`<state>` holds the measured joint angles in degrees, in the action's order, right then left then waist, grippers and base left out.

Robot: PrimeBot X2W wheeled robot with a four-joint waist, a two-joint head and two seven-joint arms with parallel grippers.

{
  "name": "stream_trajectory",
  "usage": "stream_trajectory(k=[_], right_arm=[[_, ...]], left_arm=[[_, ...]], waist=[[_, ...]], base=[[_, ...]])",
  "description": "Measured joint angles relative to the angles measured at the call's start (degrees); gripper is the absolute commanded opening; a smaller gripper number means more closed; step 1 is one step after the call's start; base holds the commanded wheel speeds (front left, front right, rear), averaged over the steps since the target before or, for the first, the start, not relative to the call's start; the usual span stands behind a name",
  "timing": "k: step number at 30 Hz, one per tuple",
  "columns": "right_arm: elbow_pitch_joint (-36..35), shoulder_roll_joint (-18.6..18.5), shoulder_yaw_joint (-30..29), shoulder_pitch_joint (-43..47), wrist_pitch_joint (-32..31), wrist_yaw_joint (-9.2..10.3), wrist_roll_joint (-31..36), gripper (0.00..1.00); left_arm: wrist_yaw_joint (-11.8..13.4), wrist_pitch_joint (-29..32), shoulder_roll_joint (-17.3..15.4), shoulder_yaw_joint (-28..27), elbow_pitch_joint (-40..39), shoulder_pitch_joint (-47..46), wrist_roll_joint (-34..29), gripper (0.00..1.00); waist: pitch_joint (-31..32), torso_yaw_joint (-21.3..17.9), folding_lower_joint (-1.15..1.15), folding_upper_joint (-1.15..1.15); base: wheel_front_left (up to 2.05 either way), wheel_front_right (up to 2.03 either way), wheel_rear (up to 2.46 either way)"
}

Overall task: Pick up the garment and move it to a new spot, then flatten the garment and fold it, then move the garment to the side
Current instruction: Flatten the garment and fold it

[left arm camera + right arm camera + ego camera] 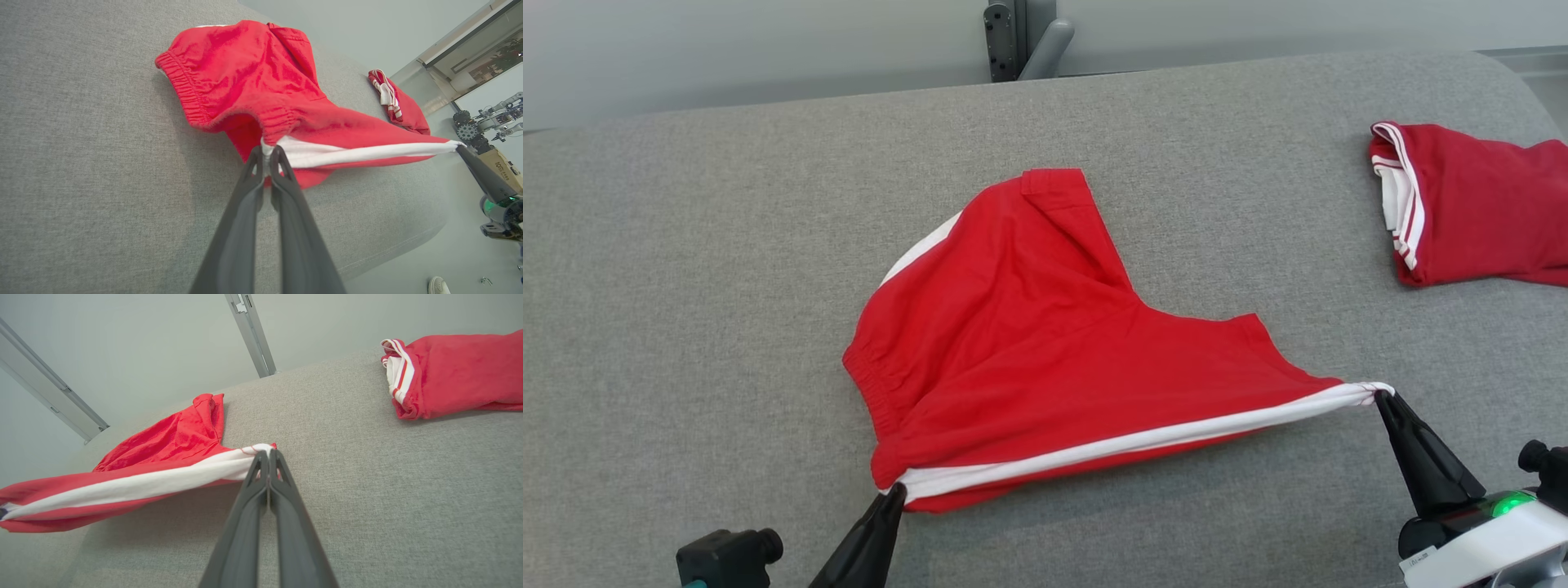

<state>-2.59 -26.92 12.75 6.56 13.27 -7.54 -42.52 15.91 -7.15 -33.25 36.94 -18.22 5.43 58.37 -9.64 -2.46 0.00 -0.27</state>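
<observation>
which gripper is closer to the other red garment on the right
Right. The right gripper, shut on the shorts at the stripe's end, sits just in front of the other red garment; the left gripper grips the stripe's opposite end, far to its left.

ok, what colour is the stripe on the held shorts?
White stripe on red shorts; head view shows it best.

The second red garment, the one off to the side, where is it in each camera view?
Head view: second red garment, upper right, cut by the edge.
Left wrist view: it sits upper right of centre.
Right wrist view: it, top right.
Shared landmark: white stripe on the held shorts.
</observation>
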Motion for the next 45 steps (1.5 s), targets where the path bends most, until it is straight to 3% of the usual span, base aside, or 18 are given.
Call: stream_trajectory(k=[10,15,21,24,27,30,36,41,45], right_arm=[[-0.78,0.55,-0.35,-0.21,0.14,0.0,-0.05,0.0],[-4.7,0.71,-2.54,-1.47,0.45,0.0,-1.48,0.0],[-12.94,-1.78,-8.01,-9.38,-5.04,0.0,-0.76,0.0],[-17.49,-2.93,-10.66,-16.53,-9.93,0.0,-1.31,0.0],[-19.07,-3.23,-12.13,-26.02,-15.35,0.01,-2.16,0.0],[-16.57,-2.58,-11.57,-37.67,-20.29,0.01,-1.89,0.0],[-1.09,5.6,-7.99,-61.19,-23.74,0.05,3.15,0.0],[13.55,14.14,-8.49,-77.48,-19.27,0.05,10.45,0.0],[24.48,19.15,-10.34,-86.67,-11.89,0.05,18.16,0.0]], left_arm=[[0.77,0.27,-0.98,-0.46,-2.18,-0.01,-0.1,0.0],[0.82,2.89,-3.71,-0.52,-6.44,-2.83,-2.09,0.0],[0.92,10.68,-11.05,-3.61,-14.01,-13.76,-5.67,0.0],[-0.46,15.89,-14.83,-6.59,-16.4,-22.82,-6.94,0.0],[-2.94,21.04,-15.49,-8.9,-15.82,-33.37,-5.39,0.0],[-5.76,26.06,-14.27,-9.64,-9.37,-45.3,-4.36,0.0],[-10.9,31.87,-4.8,-6.44,11.04,-68.08,-4.92,0.0],[-13.93,29.59,0.7,-4.48,27.77,-84.71,-12.01,0.0],[-15.49,21.53,4.56,-3.64,39.21,-94.96,-18.01,0.0]], waist=[[-0.16,-0.5,0.0,0.0],[-0.53,-0.51,0.0,0.0],[-2.56,-0.72,0.0,0.0],[-4.25,-0.84,0.0,0.0],[-6.34,-0.94,0.0,0.0],[-8.92,-1.02,0.0,0.0],[-15.03,-1.26,0.01,0.0],[-20.53,-1.55,0.01,0.0],[-24.69,-1.96,0.02,0.0]], base=[[0.0,0.0,0.0],[0.0,0.0,0.0],[0.0,0.0,0.0],[0.0,0.0,0.0],[0.0,0.0,0.0],[0.0,0.0,0.0],[0.0,0.0,0.0],[0.0,0.0,0.0],[0.0,0.0,0.0]])
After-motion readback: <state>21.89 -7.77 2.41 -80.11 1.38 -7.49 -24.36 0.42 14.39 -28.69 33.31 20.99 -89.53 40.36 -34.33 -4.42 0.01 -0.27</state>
